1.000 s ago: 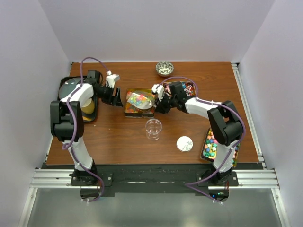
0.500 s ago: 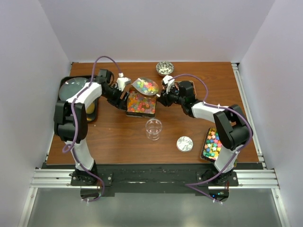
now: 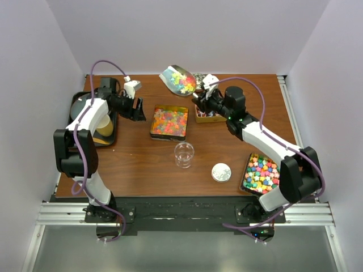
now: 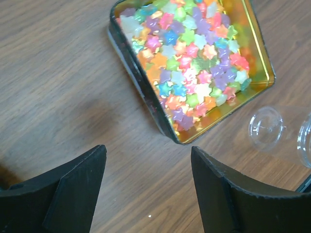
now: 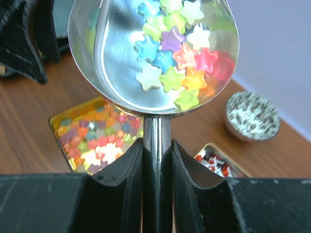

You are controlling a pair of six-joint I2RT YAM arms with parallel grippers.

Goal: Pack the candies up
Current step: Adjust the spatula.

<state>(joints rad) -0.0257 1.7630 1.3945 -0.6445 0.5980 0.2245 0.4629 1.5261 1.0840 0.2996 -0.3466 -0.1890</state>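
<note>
candies, star-shaped and many-coloured, lie heaped in the steel scoop that my right gripper clamps by the handle, high over the far edge of the table. more of them fill the gold tin near the table's middle. my left gripper hangs just beside that tin's left side, jaws wide, holding nothing. a clear cup stands between the tin and the near edge.

I'm working in a lab test cell: plain white walls box in my wooden table, metal rails fronting it.
</note>
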